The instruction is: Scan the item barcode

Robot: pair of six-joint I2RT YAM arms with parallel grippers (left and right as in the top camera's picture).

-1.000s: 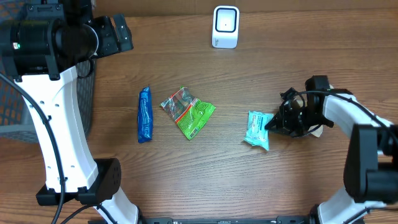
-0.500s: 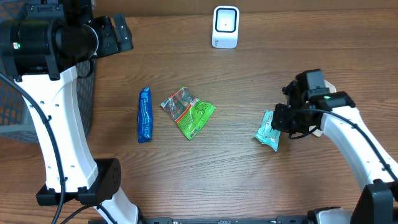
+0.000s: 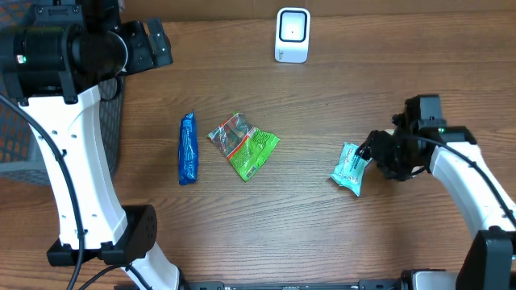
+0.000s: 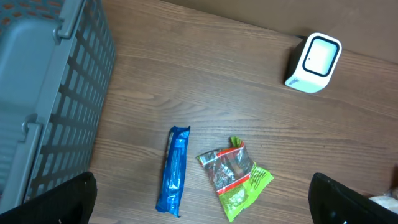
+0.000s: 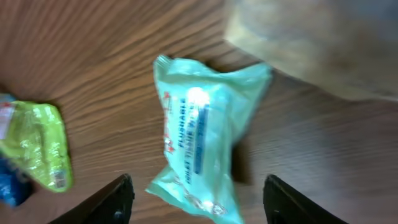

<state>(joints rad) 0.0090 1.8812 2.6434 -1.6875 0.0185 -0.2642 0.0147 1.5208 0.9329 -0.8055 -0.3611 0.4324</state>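
lying on the table (image 3: 306, 242), teal tissue packet (image 5: 199, 134) just beside right gripper (image 5: 198, 194), jaws parted and empty, left gripper (image 4: 202, 186) wide open

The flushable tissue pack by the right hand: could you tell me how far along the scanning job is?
Nothing looks finished: no item is at the white scanner. In hand: the right hand stands open at the teal tissue pack, which lies on the table ungripped. Left: grip the pack and present its barcode to the scanner; the blue packet and green snack bag also lie waiting.
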